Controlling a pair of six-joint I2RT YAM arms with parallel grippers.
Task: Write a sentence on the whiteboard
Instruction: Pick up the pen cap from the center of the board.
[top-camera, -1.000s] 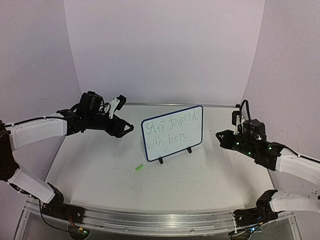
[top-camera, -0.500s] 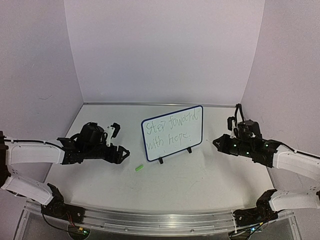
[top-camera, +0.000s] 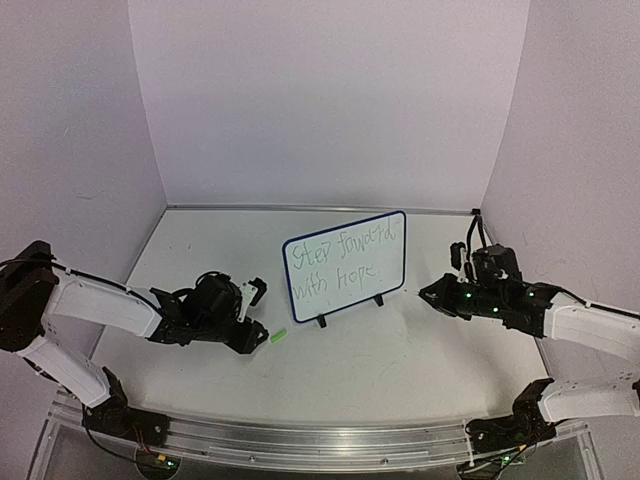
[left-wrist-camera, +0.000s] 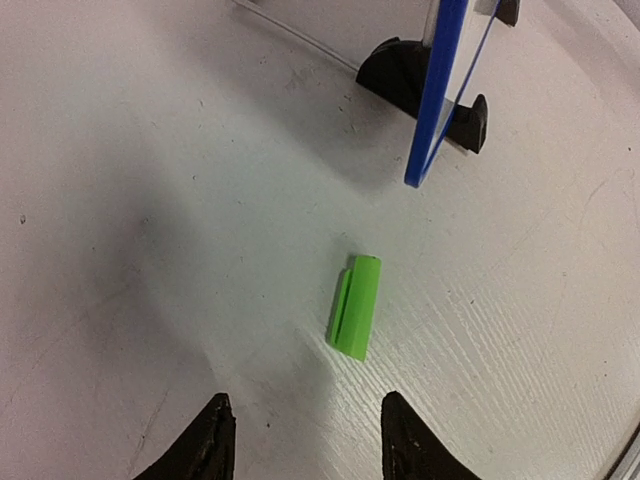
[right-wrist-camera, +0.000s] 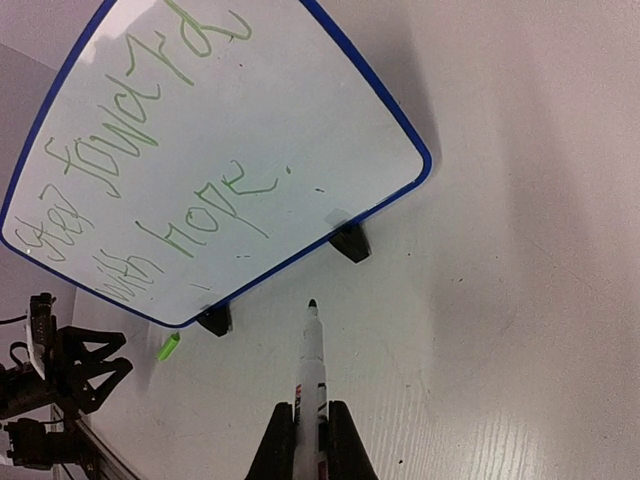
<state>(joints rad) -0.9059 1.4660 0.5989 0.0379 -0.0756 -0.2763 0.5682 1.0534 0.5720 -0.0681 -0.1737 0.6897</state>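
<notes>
The open left tool (left-wrist-camera: 305, 420) is hovering by the green cap (left-wrist-camera: 354, 306), needing to straddle it squarely; the right tool (right-wrist-camera: 311, 440) is gripping the marker (right-wrist-camera: 311, 350).

Top view overlooks the whiteboard (top-camera: 345, 265); both close wrist views share it.

White whiteboard (right-wrist-camera: 330, 120), blue frame (right-wrist-camera: 427, 162), black feet (right-wrist-camera: 349, 243); greenish-grey sentence (top-camera: 342, 262); bright green cap (left-wrist-camera: 354, 307); white marker (right-wrist-camera: 311, 370), black tip (right-wrist-camera: 312, 303); white surface (left-wrist-camera: 150, 150).
</notes>
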